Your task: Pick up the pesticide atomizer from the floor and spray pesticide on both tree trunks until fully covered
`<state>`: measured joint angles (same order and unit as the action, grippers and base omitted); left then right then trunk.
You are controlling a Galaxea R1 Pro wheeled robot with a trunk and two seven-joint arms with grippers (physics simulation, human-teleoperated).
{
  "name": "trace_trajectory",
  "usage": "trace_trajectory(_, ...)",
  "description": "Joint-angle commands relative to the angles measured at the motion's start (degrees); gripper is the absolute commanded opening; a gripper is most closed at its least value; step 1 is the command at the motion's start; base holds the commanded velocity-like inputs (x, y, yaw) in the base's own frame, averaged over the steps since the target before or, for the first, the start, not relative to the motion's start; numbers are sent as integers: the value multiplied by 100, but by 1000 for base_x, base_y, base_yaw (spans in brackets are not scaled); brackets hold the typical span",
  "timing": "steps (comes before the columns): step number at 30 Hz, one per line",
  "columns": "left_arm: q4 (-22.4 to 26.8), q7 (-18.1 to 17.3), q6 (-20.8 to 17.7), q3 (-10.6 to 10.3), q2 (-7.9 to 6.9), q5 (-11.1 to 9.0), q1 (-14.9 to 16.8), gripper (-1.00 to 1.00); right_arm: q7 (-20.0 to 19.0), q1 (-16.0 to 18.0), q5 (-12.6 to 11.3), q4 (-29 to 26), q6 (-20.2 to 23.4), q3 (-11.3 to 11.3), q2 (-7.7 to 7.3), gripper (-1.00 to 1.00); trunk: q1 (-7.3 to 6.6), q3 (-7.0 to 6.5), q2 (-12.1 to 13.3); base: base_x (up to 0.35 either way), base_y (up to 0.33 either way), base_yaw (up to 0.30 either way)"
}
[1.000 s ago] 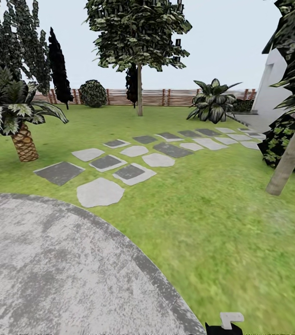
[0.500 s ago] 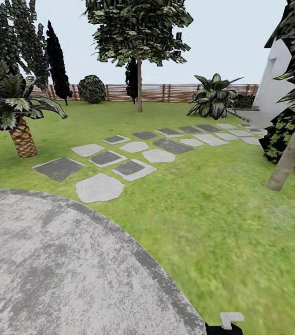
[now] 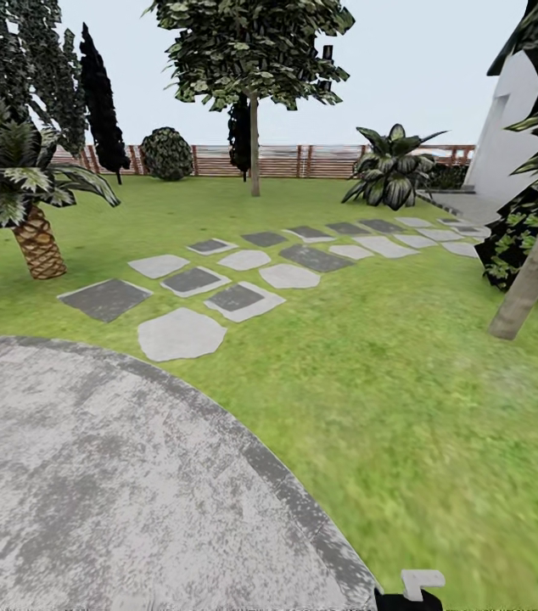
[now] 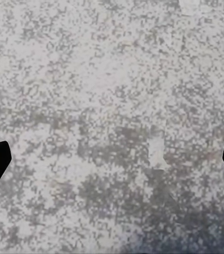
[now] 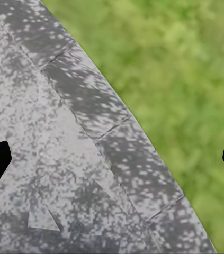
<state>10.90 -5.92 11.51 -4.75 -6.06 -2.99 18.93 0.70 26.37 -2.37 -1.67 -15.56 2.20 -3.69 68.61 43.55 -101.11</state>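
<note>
Looking out from the head view, the garden's wide green lawn (image 3: pixel 405 407) spreads ahead to a brown horizontal-slat wooden fence (image 3: pixel 286 161) along its far edge. A round grey mottled stone patio (image 3: pixel 91 484) fills the near left corner of the ground, its darker curved rim meeting the grass. Beyond that rim, a scatter of pale and dark grey stepping stones (image 3: pixel 243 280) runs across the lawn toward the white house wall (image 3: pixel 507 136) at the right edge.

One tall tree with a leafy crown (image 3: pixel 252 51) stands well out on the lawn near the fence, its thin pale trunk (image 3: pixel 254 148) bare low down. A second thick grey-tan trunk (image 3: pixel 534 271) leans up from the grass at the right edge, beside a dark leafy shrub (image 3: pixel 515 246). A short scaly-trunked palm (image 3: pixel 27 212) stands at the left, and a narrow near-black conifer (image 3: pixel 99 102) rises behind it by the fence.

Both trunks lie well apart from the grippers. The left gripper (image 4: pixel 112 159) hangs over the speckled patio surface, its two dark fingertips wide apart with nothing between them. The right gripper (image 5: pixel 112 159) hangs over the patio's rim where stone meets grass, its dark fingertips likewise spread and holding nothing.
</note>
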Motion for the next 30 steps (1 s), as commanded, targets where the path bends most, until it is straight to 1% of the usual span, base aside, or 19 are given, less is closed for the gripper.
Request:
trace_trajectory(1,0,-1,0,0,0,0,-1,100,0,-2,0,0,0,0,0,100,23,28,-42,0,0,0)
trace_trajectory(6,0,-4,0,-1,0,0,-2,100,0,0,0,0,0,0,0,100,132,145,-242,0,0,0)
trace_trajectory(24,0,-6,0,0,0,0,-3,100,-2,0,0,0,0,0,0,100,528,473,-964,0,0,0)
trace_trajectory(30,0,-6,0,0,0,0,-3,100,-8,0,3,0,0,0,0,100,660,618,-1205,0,0,0)
